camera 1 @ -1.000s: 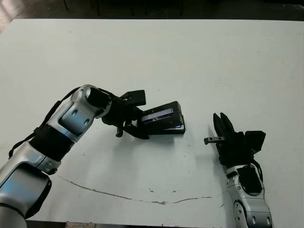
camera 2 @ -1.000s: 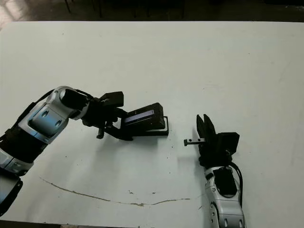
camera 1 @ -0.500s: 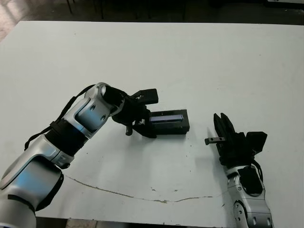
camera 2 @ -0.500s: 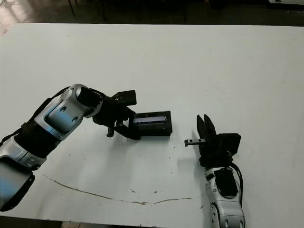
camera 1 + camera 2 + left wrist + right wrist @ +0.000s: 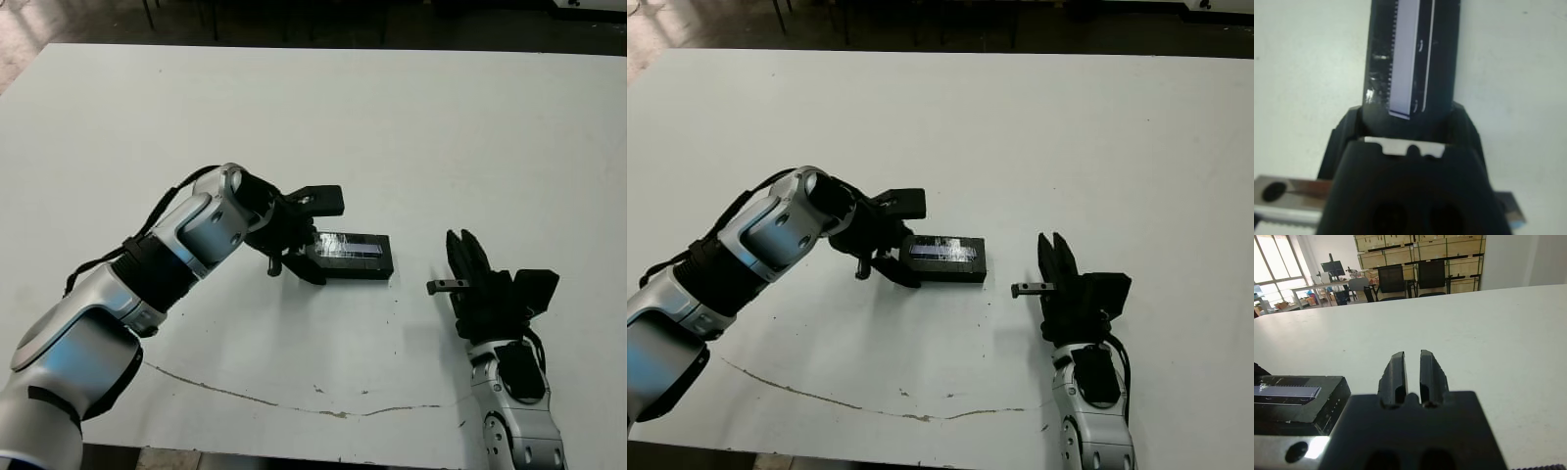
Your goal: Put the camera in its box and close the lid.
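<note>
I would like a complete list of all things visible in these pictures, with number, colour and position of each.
Black rectangular lid with a shiny silvery strip: one, black and silver, lying flat on the box near the table's middle, its left end between the left end effector's fingers.
Black box: one, black, only its side shows under the lid.
Camera: not visible.
White table: one, white, with a thin brownish line near the front edge.
Chairs, shelves with boxes, desks: several, dark and tan, beyond the table in the right wrist view.
Left end effector: one, black on a silver arm, at the lid's left end.
Right end effector: one, black, fingers nearly together, holding nothing, right of the box.
</note>
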You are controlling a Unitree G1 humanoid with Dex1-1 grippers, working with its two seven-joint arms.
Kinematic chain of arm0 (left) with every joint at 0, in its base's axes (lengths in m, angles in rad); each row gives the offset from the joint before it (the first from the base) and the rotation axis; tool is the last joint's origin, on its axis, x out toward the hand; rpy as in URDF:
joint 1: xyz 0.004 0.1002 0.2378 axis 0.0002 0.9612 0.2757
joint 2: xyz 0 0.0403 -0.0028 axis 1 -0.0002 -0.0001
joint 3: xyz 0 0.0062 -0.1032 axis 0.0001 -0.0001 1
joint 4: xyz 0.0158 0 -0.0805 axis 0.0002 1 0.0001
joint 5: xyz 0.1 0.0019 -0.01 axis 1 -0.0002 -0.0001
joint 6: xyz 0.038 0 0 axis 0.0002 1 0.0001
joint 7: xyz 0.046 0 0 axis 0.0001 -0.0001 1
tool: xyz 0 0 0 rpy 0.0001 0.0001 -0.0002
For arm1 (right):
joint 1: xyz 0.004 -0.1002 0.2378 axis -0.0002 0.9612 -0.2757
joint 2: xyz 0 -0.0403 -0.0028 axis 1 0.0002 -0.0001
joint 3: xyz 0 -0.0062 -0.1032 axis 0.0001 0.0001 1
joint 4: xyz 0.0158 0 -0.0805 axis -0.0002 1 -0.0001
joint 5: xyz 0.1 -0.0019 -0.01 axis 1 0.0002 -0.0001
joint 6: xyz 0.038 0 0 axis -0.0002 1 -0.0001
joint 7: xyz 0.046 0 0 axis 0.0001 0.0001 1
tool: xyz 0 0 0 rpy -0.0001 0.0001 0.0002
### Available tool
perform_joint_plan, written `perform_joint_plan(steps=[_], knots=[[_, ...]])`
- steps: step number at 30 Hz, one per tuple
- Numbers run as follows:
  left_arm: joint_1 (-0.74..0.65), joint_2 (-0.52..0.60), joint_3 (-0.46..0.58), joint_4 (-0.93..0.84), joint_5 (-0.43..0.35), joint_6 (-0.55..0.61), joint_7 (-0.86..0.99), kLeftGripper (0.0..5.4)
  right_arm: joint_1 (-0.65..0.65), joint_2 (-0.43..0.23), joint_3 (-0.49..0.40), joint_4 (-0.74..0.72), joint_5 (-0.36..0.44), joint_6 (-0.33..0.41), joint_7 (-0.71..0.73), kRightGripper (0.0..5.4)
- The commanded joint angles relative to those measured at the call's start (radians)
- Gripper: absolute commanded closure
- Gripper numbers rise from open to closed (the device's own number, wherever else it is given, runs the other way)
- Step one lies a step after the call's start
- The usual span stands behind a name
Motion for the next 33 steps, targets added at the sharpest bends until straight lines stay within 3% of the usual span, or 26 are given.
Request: perform_joint_plan(steps=[1, 5, 10, 13, 20, 25, 31, 33], knots=[[0.079, -0.054, -0.065, 0.025, 0.013, 0.002, 0.038, 2.61, 0.015, 0.000, -0.002, 0.014, 0.001, 0.004, 0.000, 5.40], [0.101, -0.006, -0.084, -0.011, 0.045, -0.097, 0.051, 1.75, 0.016, -0.004, 0.001, 0.012, -0.004, 0.010, -0.002, 5.40], [0.131, 0.058, -0.069, -0.054, 0.050, -0.067, 0.054, 0.70, 0.018, -0.003, 0.005, 0.013, -0.007, 0.009, -0.003, 5.40], [0.165, 0.111, -0.066, -0.077, 0.061, -0.116, 0.064, 0.10, 0.019, 0.000, 0.006, 0.021, 0.004, -0.008, 0.007, 5.40], [0.282, 0.248, -0.002, -0.101, 0.075, -0.232, 0.102, 0.02, 0.015, -0.003, -0.004, 0.043, 0.024, -0.032, 0.024, 5.40], [0.352, 0.323, 0.063, -0.150, 0.080, -0.244, 0.146, 0.02, 0.007, -0.009, -0.006, 0.066, 0.020, -0.047, 0.035, 5.40], [0.419, 0.368, 0.168, -0.145, 0.008, -0.223, 0.150, 0.02, 0.005, -0.004, -0.007, 0.063, 0.019, -0.042, 0.035, 5.40], [0.443, 0.391, 0.188, -0.143, -0.001, -0.268, 0.143, 0.02, 0.003, -0.005, -0.010, 0.074, 0.022, -0.064, 0.044, 5.40]])
